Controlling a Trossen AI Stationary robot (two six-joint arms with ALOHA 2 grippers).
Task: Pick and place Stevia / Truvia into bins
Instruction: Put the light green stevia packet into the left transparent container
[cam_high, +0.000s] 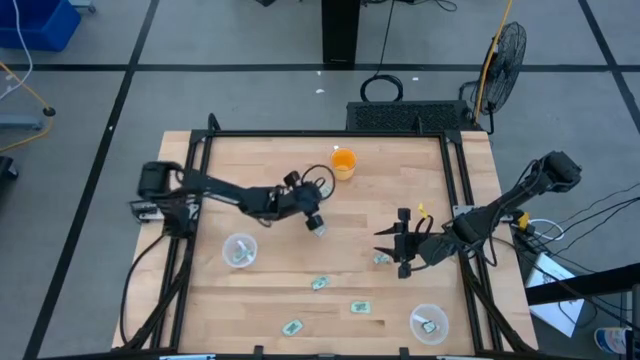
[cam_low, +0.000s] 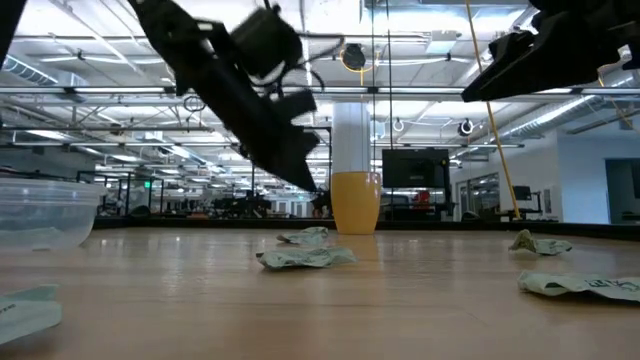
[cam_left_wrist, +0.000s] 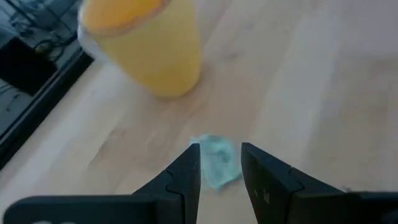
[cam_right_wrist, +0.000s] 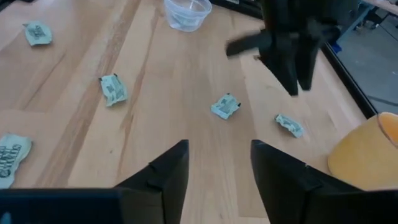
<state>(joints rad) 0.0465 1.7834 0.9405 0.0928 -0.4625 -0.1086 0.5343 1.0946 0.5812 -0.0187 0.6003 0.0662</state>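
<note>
My left gripper (cam_high: 316, 224) is open and hovers over the middle of the table, just near of the orange cup (cam_high: 343, 163). A green and white packet (cam_left_wrist: 217, 161) lies flat on the table below it and shows between the fingers, untouched; it also shows in the right wrist view (cam_right_wrist: 289, 124). My right gripper (cam_high: 398, 246) is open and empty at the right, beside another packet (cam_high: 382, 258). More packets (cam_high: 320, 283) (cam_high: 360, 306) (cam_high: 292, 326) lie toward the near edge. The left bin (cam_high: 240, 250) and the right bin (cam_high: 430, 323) stand upright, each with a packet inside.
The orange cup (cam_left_wrist: 146, 43) stands upright close beyond my left gripper. A black frame (cam_high: 455, 190) rails the table's edges. Bare wood lies between the two arms and at the far left corner.
</note>
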